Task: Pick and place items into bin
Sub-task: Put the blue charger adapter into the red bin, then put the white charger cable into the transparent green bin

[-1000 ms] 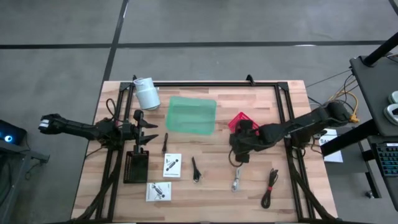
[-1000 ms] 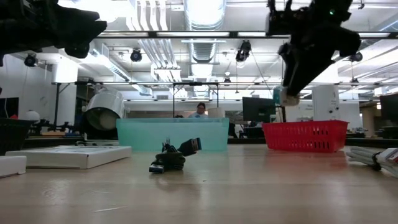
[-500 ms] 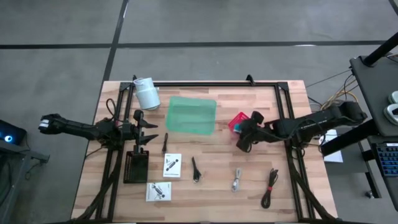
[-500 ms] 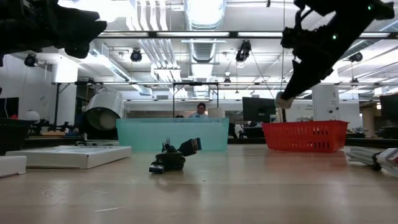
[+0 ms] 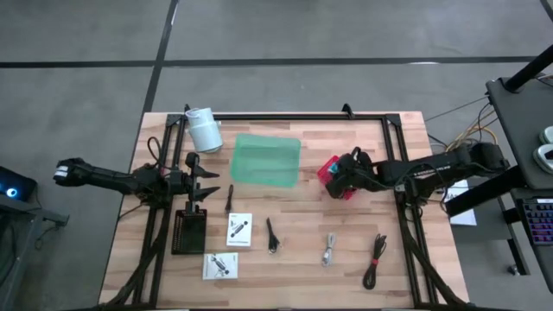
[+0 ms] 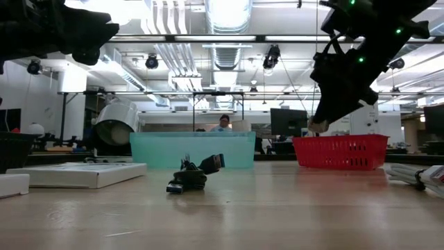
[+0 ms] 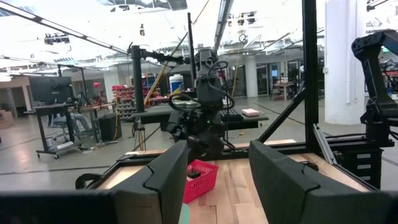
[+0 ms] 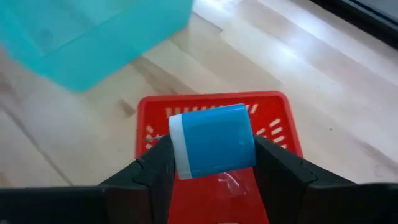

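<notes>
1. Holding a small blue cylinder [image 8: 212, 142], the right gripper [image 5: 339, 179] hangs above the red basket [image 8: 283, 134]; its fingers [image 8: 277, 169] press the cylinder's two sides, and it is not yet released.
2. Judged by look, the cylinder is rigid, light and smooth-skinned, with a white band at one end; a grip across its round sides could slip, so a hold at mid-length seems safest.
3. The red basket is a lattice-walled plastic tray; a translucent green bin [image 5: 266, 159] stands just beside it on the pale wooden table [image 5: 302, 246].
4. Still on the table: white printed packets [image 5: 238, 229], a silver cable [image 5: 329, 250] and a black cable [image 5: 375, 259], soft and floppy in appearance.
5. The left gripper [image 5: 206, 180] waits near the left table edge, its fingers [image 7: 161, 177] spread apart and empty.
</notes>
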Controlling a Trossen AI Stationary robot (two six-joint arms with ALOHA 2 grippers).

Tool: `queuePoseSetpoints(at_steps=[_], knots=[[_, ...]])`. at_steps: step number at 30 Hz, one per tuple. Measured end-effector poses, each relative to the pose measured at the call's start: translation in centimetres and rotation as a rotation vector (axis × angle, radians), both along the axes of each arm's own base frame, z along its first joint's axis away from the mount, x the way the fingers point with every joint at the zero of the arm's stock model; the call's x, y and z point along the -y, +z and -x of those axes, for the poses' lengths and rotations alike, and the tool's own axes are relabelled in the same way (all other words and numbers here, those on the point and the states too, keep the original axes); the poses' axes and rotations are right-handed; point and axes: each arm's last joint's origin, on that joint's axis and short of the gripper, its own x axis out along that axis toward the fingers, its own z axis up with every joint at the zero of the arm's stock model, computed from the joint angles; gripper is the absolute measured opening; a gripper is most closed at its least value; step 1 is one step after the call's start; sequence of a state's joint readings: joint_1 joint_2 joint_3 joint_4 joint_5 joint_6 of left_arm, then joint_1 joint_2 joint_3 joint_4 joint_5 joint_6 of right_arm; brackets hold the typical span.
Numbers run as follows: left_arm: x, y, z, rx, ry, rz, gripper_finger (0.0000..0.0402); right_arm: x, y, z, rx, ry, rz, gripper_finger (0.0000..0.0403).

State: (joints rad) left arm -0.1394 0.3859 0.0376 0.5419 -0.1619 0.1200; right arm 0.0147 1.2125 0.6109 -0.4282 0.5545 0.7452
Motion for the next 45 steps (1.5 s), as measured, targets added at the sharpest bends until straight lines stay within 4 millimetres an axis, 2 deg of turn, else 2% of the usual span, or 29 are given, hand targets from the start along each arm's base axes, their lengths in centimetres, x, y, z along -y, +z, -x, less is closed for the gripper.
queuePoseSetpoints(at_steps=[5,14,26,35,38,45], knots=[[0.0,0.0,0.0,0.000,0.000,0.000,0.0157,0.4,0.0,0.0,0.027,-0.059,-0.033,0.0169],[0.0,0.0,0.0,0.000,0.000,0.000,0.0157,0.5,-0.1,0.1,0.026,-0.058,-0.039,0.0170],[0.0,0.0,0.0,0.000,0.000,0.000,0.0157,0.5,-0.1,0.1,0.002,-0.024,-0.018,0.0234],[0.0,0.0,0.0,0.000,0.000,0.000,0.0157,0.4,0.5,-0.3,0.021,-0.011,-0.038,0.0237],[0.0,0.0,0.0,0.000,0.000,0.000,0.0157,0.2,1.3,-0.8,0.040,0.043,-0.081,0.0234],[0.0,0.0,0.0,0.000,0.000,0.000,0.0157,-1.3,3.4,-2.5,0.129,0.312,-0.151,0.0232]])
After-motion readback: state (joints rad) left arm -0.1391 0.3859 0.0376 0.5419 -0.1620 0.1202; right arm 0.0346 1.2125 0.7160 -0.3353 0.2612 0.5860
